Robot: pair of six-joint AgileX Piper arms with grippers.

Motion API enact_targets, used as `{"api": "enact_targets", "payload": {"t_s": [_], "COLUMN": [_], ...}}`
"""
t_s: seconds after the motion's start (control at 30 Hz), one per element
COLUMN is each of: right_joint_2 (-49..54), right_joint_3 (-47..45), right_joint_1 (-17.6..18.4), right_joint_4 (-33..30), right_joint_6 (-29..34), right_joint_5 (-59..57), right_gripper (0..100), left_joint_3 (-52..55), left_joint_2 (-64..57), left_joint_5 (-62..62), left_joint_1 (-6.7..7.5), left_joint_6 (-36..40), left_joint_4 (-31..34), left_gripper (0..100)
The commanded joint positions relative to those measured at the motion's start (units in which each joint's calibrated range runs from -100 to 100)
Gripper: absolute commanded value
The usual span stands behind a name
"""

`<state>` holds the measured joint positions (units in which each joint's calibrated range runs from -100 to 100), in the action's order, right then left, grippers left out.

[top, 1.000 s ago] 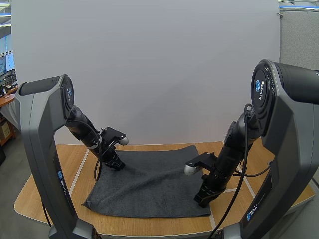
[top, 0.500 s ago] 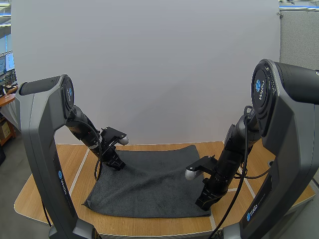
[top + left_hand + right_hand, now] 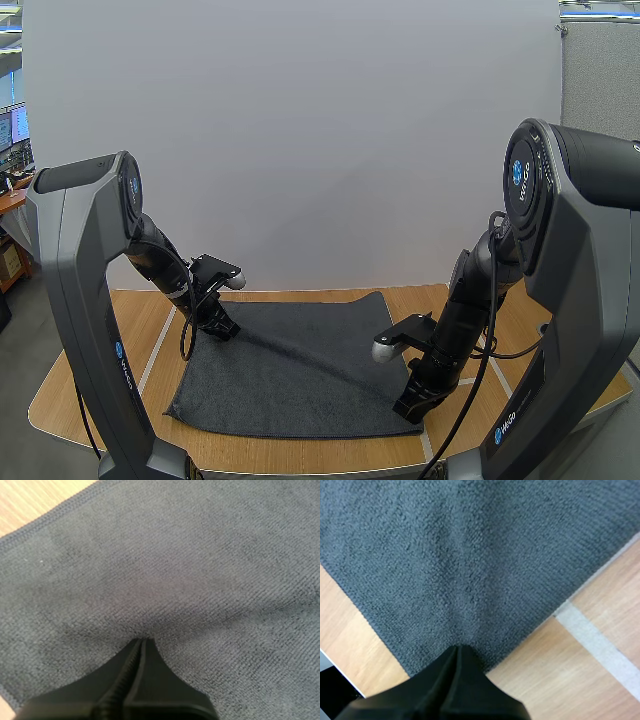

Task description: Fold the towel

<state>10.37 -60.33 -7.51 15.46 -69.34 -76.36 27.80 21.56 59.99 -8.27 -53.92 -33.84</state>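
A dark grey towel (image 3: pixel 300 365) lies spread flat on the wooden table (image 3: pixel 85 395). My left gripper (image 3: pixel 222 328) is down at the towel's far left corner. In the left wrist view its fingers (image 3: pixel 142 641) lie together with towel cloth (image 3: pixel 200 570) puckered at the tips. My right gripper (image 3: pixel 408 410) is down at the towel's near right corner. There the right wrist view has the gripper (image 3: pixel 460 648) shut on the towel (image 3: pixel 470 540) close to its hem, cloth creasing toward the tips.
White tape lines (image 3: pixel 158 348) run across the table beside the towel; one line (image 3: pixel 600 645) passes close to the right gripper. Both arm bases stand at the table's near corners. Bare wood surrounds the towel.
My left gripper has drawn left and back, pulling the far left corner taut. My right gripper has shifted slightly toward the near edge with its corner.
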Motion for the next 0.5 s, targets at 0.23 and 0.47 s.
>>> {"api": "enact_targets", "payload": {"t_s": [0.23,0.47], "right_joint_2": [1.9,8.5], "right_joint_3": [2.0,7.0], "right_joint_1": [-0.2,-0.2], "right_joint_4": [4.5,7.6], "right_joint_6": [-1.3,-1.3], "right_joint_5": [-1.1,-3.9], "right_gripper": [0,0], "left_joint_3": [-6.4,-8.0], "left_joint_2": [1.2,-2.5], "left_joint_5": [23.2,32.1], "left_joint_1": [-0.40,-0.40], "left_joint_6": [-0.3,-0.3], "left_joint_4": [-4.0,-5.1], "left_gripper": [0,0]}}
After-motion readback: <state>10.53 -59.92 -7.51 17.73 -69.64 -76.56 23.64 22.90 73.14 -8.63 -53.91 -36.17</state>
